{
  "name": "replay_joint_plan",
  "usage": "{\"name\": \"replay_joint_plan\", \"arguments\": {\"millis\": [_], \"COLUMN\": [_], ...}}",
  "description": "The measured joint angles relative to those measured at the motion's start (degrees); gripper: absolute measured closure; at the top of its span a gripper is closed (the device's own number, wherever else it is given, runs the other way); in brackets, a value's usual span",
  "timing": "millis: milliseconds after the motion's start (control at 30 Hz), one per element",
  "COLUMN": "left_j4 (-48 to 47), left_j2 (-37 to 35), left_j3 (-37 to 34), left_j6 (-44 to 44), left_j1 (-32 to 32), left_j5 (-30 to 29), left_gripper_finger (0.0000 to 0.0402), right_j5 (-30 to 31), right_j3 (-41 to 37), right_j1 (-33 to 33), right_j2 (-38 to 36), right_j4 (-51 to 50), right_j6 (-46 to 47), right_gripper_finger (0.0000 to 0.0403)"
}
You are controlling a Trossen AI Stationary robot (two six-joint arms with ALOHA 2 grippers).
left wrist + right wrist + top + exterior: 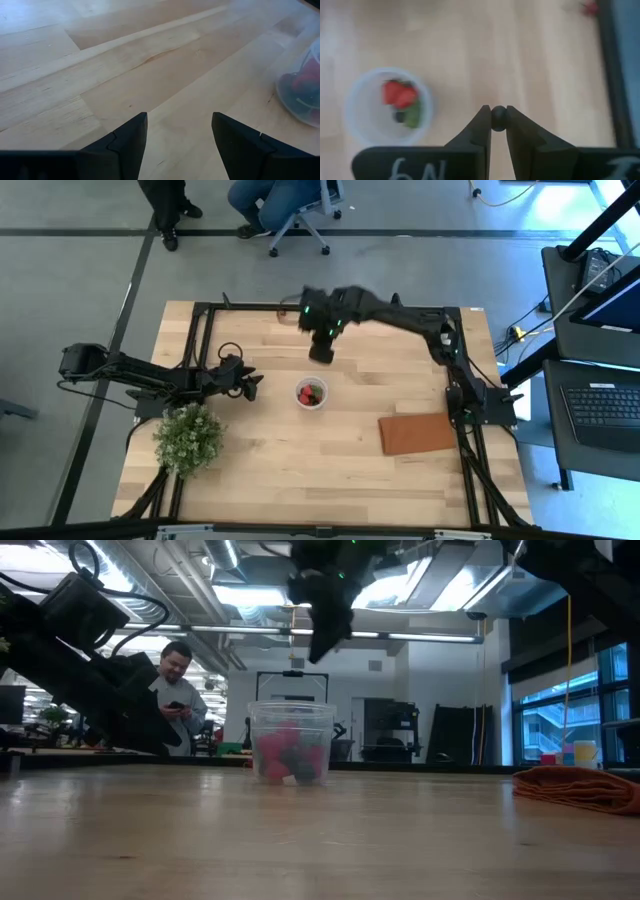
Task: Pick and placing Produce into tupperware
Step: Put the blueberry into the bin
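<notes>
The tupperware, a small round translucent cup point(311, 393), stands on the wooden table and holds red, green and dark produce pieces point(400, 97); it also shows in the low view point(290, 752). My right gripper point(498, 110) hangs in the air on the far side of the cup point(322, 345), high above it point(325, 610), shut on a tiny dark berry. My left gripper point(179, 132) is open, low over the table just left of the cup point(250, 383), whose wall point(305, 85) shows beside it. One red piece point(590, 7) lies near the table's frame. My right gripper pinches a small dark round berry point(498, 119) between its two fingertips, at their free ends. The fingers point down from above. The berry is lifted clear of the table.
A leafy green bush with white flowers point(188, 435) stands near the table's left near corner. A flat reddish-brown mat point(418, 433) lies on the right side. A black frame point(330, 308) runs around the table edges. People point(178, 680) are in the room beyond the far edge.
</notes>
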Motion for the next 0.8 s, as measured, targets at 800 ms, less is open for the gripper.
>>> {"name": "replay_joint_plan", "arguments": {"millis": [800], "left_j4": [-1.31], "left_j2": [0.00], "left_j3": [-0.01], "left_j6": [0.00], "left_j1": [0.01], "left_j5": [-0.63], "left_gripper_finger": [0.0187], "right_j5": [0.10], "right_j3": [-12.07], "right_j1": [14.48], "right_j2": [4.97], "right_j4": [7.77], "right_j6": [-7.72], "right_gripper_finger": [0.0356]}}
